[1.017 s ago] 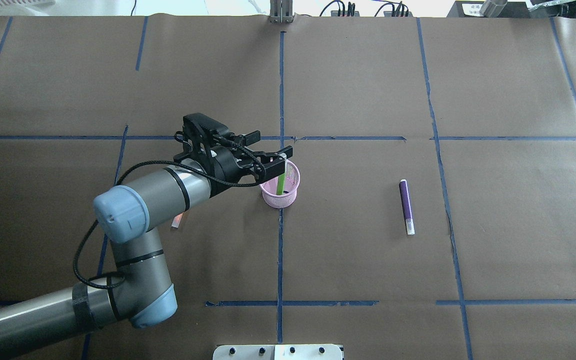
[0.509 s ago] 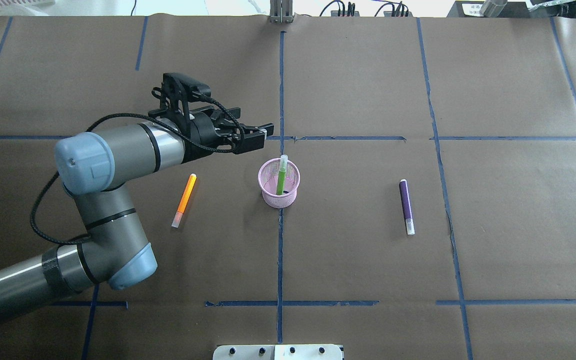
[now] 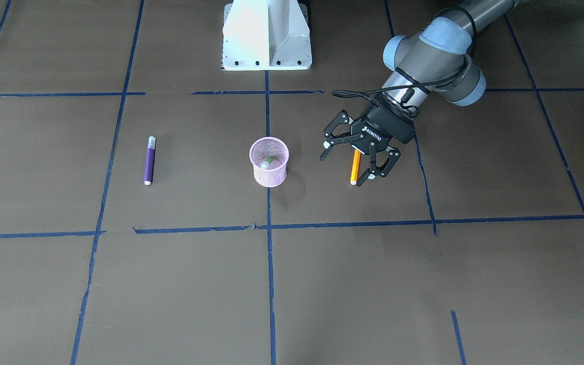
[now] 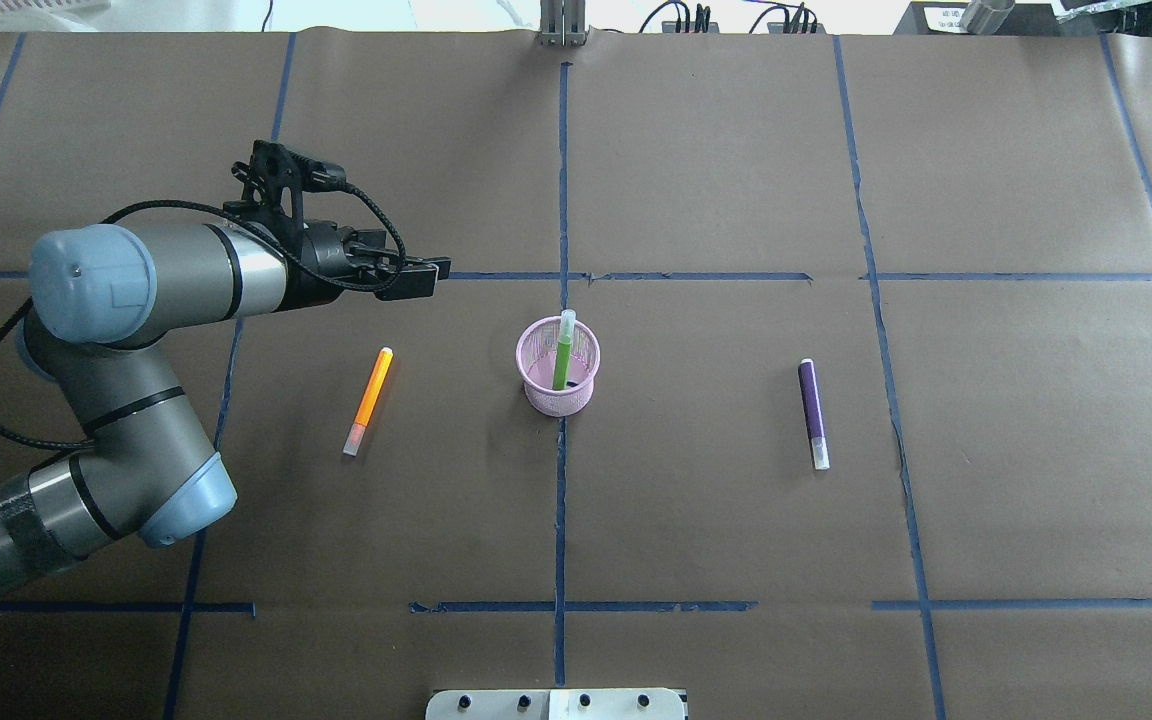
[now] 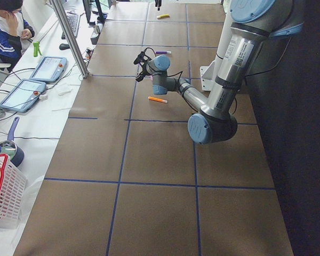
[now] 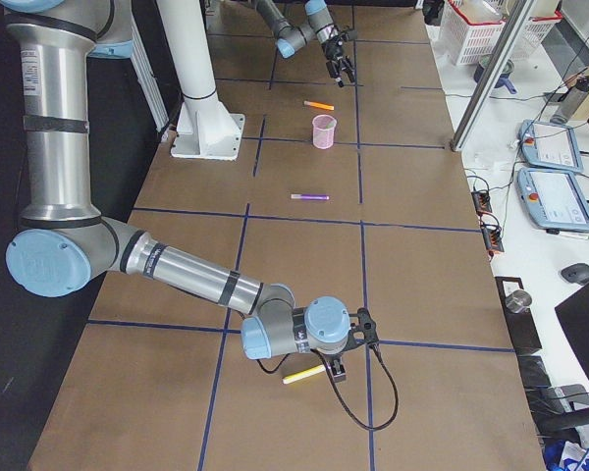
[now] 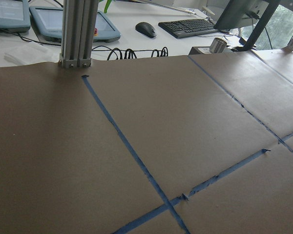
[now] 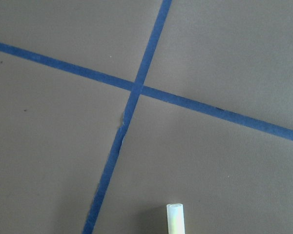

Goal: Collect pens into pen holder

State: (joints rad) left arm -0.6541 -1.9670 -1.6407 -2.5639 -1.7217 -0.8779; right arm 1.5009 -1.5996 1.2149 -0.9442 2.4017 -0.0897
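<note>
The pink mesh pen holder (image 4: 556, 400) (image 3: 270, 175) stands mid-table with a green pen (image 4: 562, 355) upright in it. An orange pen (image 4: 368, 400) (image 3: 355, 170) lies to its left, a purple pen (image 4: 813, 412) (image 3: 149, 160) to its right. My left gripper (image 3: 348, 165) (image 4: 431, 272) hovers open and empty above the table, beyond the orange pen and clear of it. A yellow pen (image 6: 302, 375) (image 8: 176, 218) lies at the table's far right end, beside my right gripper (image 6: 336, 371); that gripper is open.
Blue tape lines grid the brown paper cover. The white robot base (image 3: 266, 35) sits at the near table edge. An aluminium post (image 4: 563, 25) stands at the far edge, with cables, tablets and a keyboard (image 7: 193, 27) behind it. A person (image 5: 8, 26) sits by the side desk.
My left gripper has drawn back left and away from the pen holder, leaving the green pen standing in it. The orange pen, hidden under the arm before, now shows.
</note>
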